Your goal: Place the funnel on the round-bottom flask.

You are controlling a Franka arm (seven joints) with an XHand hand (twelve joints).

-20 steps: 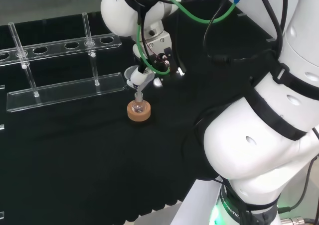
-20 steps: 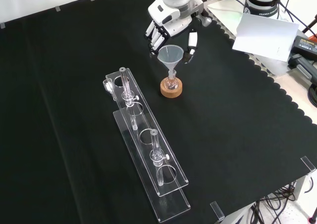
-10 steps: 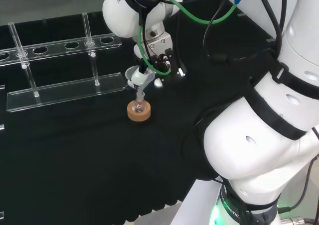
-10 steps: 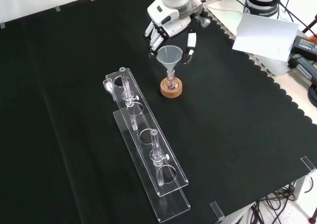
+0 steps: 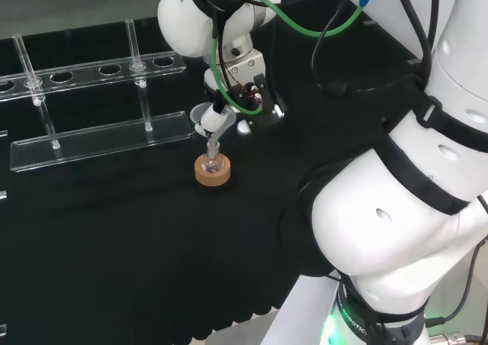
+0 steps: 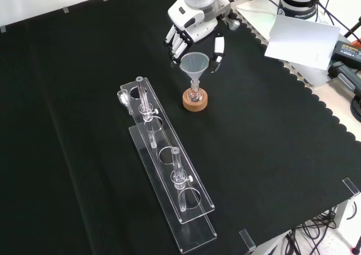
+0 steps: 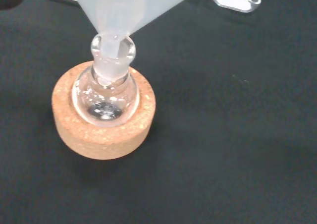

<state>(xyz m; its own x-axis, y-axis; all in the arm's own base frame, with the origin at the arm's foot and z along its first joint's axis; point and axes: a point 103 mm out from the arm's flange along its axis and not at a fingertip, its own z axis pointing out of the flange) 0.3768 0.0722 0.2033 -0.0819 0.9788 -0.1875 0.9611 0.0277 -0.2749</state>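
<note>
Funnel (image 6: pixel 193 65): translucent cone, stem down in the neck of the flask (image 7: pixel 105 96), mouth up so it can take a pour.
Flask: small, clear, round-bottomed; sits in a cork ring (image 6: pixel 195 101) that keeps it from rolling.
Hand (image 6: pixel 192 32): just behind the funnel in the front view, fingers and thumb bracketing the rim on both sides; whether they touch it cannot be told.
Rack (image 6: pixel 167 166): clear, alongside, tubes upright.

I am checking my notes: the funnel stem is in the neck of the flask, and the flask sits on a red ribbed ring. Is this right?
Not quite. The funnel stem is in the flask neck, but the flask sits on a cork ring, not a red ribbed one. The wrist view shows it plainly.
</note>
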